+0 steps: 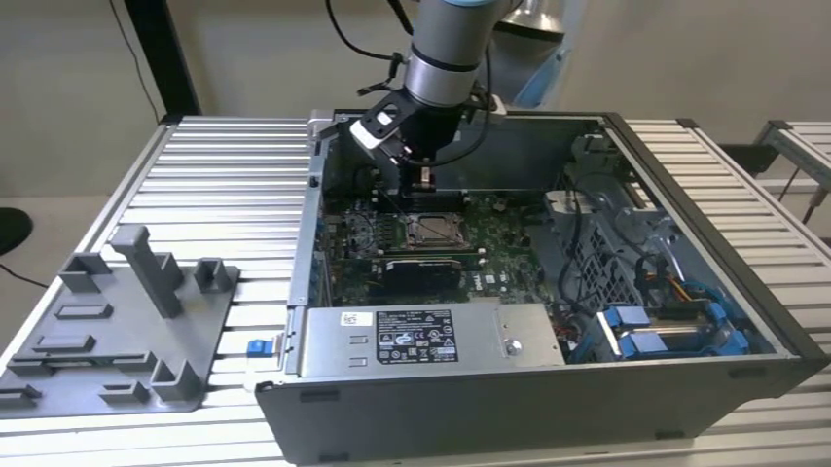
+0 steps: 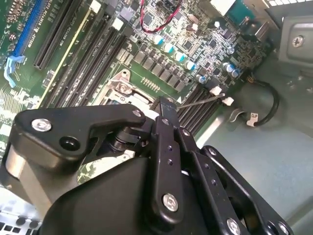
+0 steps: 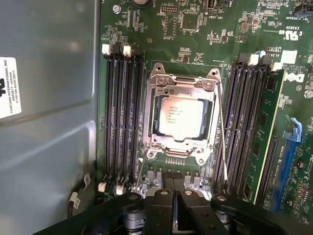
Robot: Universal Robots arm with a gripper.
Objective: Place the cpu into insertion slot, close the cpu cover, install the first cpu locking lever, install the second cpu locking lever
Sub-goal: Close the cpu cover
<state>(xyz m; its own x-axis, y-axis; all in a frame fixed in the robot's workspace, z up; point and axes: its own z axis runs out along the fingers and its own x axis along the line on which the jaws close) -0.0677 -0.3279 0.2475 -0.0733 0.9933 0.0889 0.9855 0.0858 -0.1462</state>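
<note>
With the cpu (image 3: 182,117) seated in the insertion slot (image 3: 210,78) mid-way across the motherboard (image 3: 195,29), under the closed cpu cover (image 3: 182,84), I read the gripper (image 2: 164,104), jaws pinched narrow, as one slim tip set beside a locking lever (image 2: 200,101)

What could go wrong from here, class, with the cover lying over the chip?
1. The thin locking lever looks unlatched; the pincer, near its end, might slip off the wire.
2. A slip could strike the memory slots close beside the cpu cover.
</note>
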